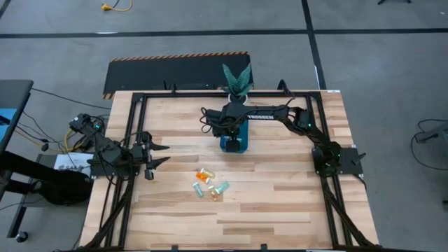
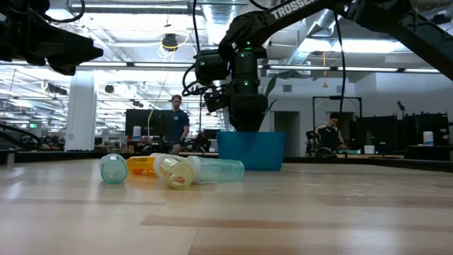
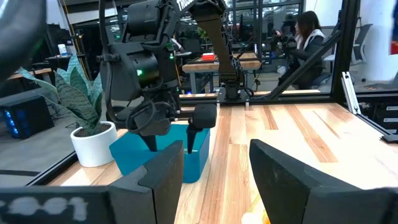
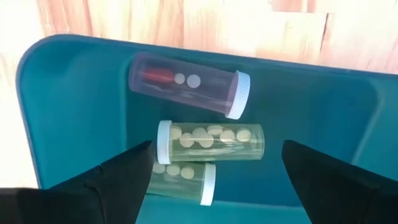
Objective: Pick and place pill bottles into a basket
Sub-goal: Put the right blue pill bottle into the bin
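We had the right claw (image 4: 211, 180) hanging directly over the teal basket (image 4: 68, 99), its two dark fingers (image 4: 118, 180) spread wide with nothing between them; in the left wrist view the same claw (image 3: 174, 140) reached just down into the basket's (image 3: 134, 158) mouth. Straight below the gap of the claw lay three pill bottles on the basket floor: a pinkish bottle (image 4: 186, 84) farthest from the fingers, a yellow-green bottle (image 4: 211, 142) in the middle, and a third pale-capped bottle (image 4: 183, 180) partly tucked under one finger; all three lay on their sides.

We judged the step in hand to be a release finishing over the basket; to do it well we would have lifted straight up, keeping the fingers spread so neither tip caught a cap or the basket wall, and only then swung away. The white plant pot (image 3: 93, 144) stood just beside the basket, so a sideways exit risked brushing it.

On the open surface (image 1: 280, 203), well apart from the right claw and nearer the front, a loose cluster of bottles (image 1: 210, 185) waited, lying on their sides and close together; they would roll easily under a careless approach.

The left claw (image 1: 159, 155) waited at the left side of the surface, part-open and empty.
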Motion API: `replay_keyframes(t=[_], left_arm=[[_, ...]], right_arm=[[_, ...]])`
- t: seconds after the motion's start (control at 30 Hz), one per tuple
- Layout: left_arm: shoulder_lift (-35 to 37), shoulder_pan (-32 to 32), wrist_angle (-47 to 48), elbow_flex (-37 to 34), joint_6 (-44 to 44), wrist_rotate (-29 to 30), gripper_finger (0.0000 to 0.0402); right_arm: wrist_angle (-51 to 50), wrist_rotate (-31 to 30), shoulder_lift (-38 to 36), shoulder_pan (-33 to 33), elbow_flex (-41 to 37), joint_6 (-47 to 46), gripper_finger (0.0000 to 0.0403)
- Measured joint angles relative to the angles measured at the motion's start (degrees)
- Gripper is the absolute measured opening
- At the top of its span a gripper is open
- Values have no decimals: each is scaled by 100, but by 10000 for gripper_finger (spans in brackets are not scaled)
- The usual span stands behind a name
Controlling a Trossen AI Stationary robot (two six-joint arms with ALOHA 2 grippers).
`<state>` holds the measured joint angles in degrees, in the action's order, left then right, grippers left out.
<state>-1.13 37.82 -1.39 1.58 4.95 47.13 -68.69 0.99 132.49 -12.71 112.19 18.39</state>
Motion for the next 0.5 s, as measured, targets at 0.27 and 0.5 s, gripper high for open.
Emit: replay_keyframes(t=[0.27,0.5], left_arm=[[1,-1,0,0,1,1,175],[1,-1,0,0,1,0,175]], right_arm=[[-494,0,-2,0,263,-48,344],[-1288,1,-5,0,953,-376,336]])
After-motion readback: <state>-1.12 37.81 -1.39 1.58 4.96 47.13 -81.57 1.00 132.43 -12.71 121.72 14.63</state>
